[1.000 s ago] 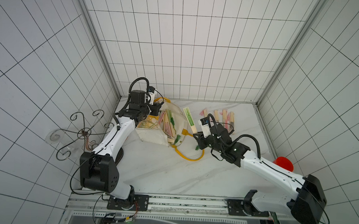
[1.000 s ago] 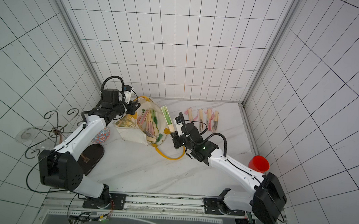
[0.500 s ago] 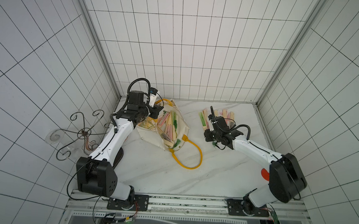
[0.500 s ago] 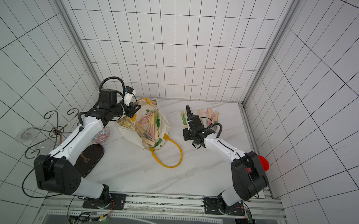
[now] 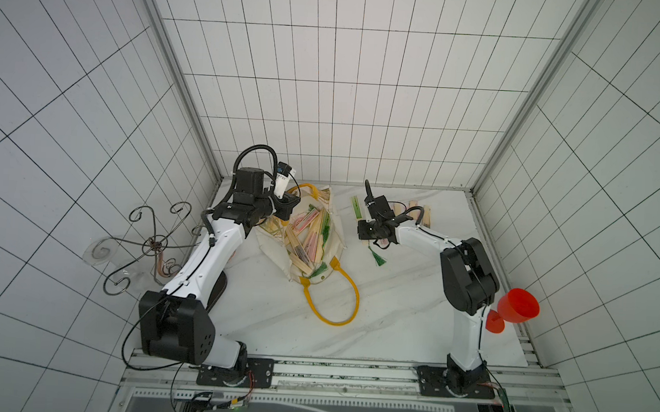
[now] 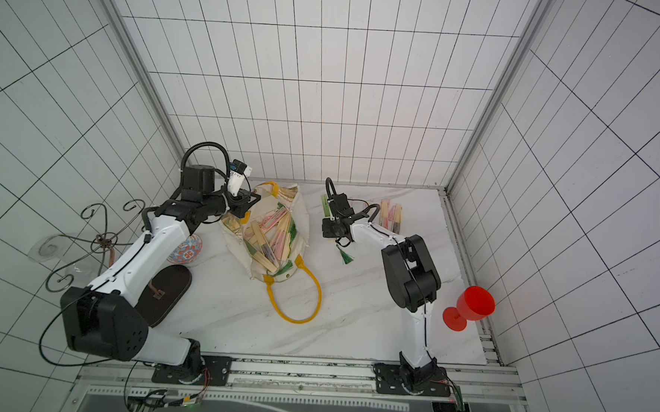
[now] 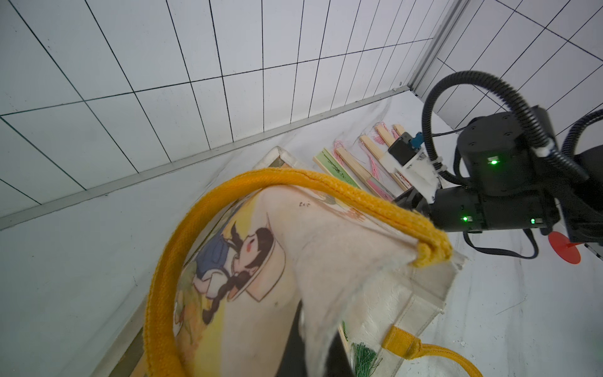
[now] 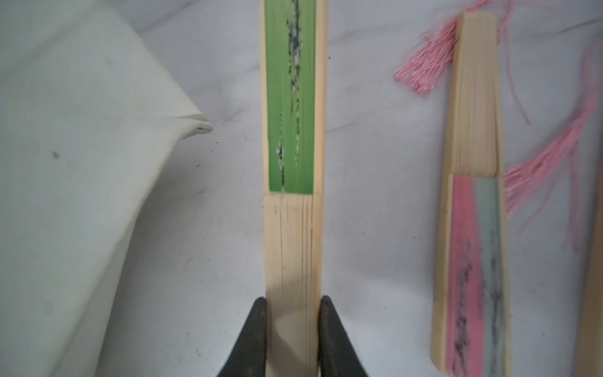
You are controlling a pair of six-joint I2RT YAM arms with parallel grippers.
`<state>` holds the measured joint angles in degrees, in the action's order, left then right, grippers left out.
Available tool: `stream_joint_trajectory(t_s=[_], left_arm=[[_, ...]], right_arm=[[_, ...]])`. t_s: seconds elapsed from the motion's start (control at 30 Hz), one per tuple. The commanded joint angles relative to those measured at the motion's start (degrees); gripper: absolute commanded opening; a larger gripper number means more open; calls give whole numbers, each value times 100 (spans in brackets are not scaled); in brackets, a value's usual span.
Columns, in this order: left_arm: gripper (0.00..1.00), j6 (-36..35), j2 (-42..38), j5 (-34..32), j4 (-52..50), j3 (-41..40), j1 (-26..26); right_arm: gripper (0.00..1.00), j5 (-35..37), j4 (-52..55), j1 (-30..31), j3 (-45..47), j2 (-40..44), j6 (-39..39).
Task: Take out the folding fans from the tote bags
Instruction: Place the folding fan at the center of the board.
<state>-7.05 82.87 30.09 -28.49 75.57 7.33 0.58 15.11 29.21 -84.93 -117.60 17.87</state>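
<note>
The cream tote bag (image 5: 328, 249) (image 6: 300, 228) lies on its side with its mouth open, and several folding fans (image 5: 311, 237) show inside. My left gripper (image 5: 290, 205) (image 6: 252, 203) is shut on the bag's far rim. In the left wrist view the cloth (image 7: 326, 293) runs down between its dark fingers. My right gripper (image 8: 293, 306) (image 5: 365, 221) is shut on the bamboo end of a green fan (image 8: 292, 130) (image 5: 356, 208), low over the marble to the right of the bag. The fan's green tassel (image 5: 378, 258) trails on the table.
More fans (image 5: 426, 218) lie in a row at the back right, and a pink one (image 8: 470, 261) sits beside the held fan. A red goblet (image 5: 517, 306) stands at the right edge. An iron scroll stand (image 5: 152, 240) and a patterned bowl (image 6: 186, 250) are at the left.
My right arm has brought the green fan down between the bag and the row of fans. The left gripper has stayed on the bag's rim.
</note>
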Motion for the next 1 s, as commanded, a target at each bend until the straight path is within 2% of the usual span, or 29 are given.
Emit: stream_joint_trajectory(t_s=[0.0, 0.2, 0.33, 0.6, 0.8, 0.97], left_arm=[[0, -60, -289, 213, 542, 10, -21], [0, -9, -306, 199, 618, -22, -21], [0, 6, -296, 191, 643, -31, -21], [0, 19, -302, 190, 661, -34, -21], [0, 46, -289, 202, 669, -41, -28], [0, 54, -298, 190, 687, -50, -21]], right_arm=[[0, 95, 185, -126, -798, -320, 41], [2, -51, 224, -289, -1098, -725, -24], [21, -137, 222, -314, -1062, -773, -99], [45, -128, 396, -321, -959, -438, -212], [45, -89, 375, -290, -518, 458, -275], [44, -36, -132, -38, 582, 1776, -409]])
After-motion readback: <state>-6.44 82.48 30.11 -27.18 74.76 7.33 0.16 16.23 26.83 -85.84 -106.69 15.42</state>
